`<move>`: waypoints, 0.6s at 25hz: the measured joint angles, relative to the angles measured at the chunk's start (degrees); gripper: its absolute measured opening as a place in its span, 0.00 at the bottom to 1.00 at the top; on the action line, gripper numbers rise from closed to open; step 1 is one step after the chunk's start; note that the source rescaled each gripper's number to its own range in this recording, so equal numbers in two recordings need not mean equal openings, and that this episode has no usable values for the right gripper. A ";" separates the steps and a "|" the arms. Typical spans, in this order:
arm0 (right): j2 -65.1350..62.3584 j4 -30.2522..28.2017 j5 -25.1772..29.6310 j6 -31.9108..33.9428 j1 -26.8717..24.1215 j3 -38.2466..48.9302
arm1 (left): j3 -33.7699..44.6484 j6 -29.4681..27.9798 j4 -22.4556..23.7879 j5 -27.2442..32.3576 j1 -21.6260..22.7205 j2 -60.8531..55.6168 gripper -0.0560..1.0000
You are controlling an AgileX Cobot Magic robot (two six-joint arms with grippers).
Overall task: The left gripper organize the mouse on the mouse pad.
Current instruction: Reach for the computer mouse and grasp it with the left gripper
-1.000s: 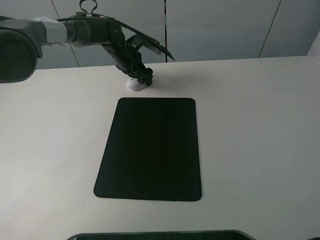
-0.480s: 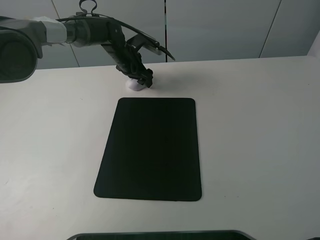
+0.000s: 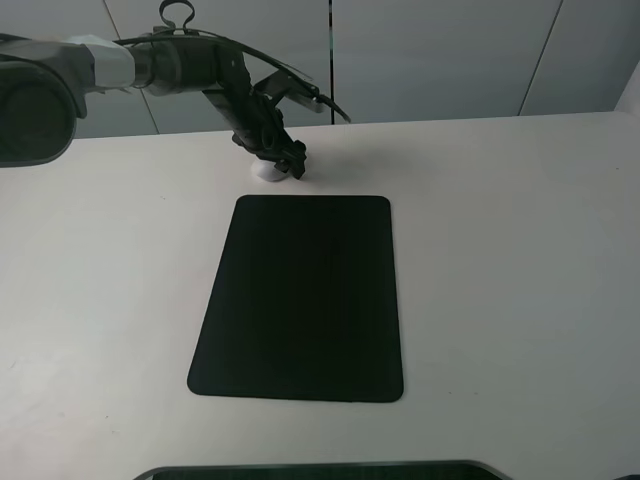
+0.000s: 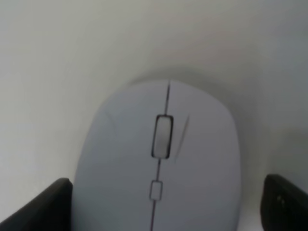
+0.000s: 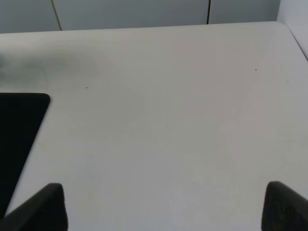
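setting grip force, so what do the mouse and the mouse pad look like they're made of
The mouse is probably hard moulded plastic, white and smooth with a soft satin sheen; thin seam lines run past its scroll wheel. The mouse pad is likely fabric-topped foam or rubber in matte black: it lies flat and shows no glare, though no weave is visible from here.

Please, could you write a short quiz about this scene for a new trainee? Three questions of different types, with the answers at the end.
1. True or false: the mouse lies beyond the far edge of the mouse pad, not on it.
2. Which gripper has its fingers on both sides of the mouse? A left; B right; C neither.
3. Fill in: the right gripper is ____ (open or shut).

Key: 1 true. 2 A, the left gripper. 3 open.
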 joint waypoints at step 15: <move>0.00 0.00 0.00 0.00 0.00 0.00 | 0.00 0.10 -0.10 0.65 0.00 0.00 0.05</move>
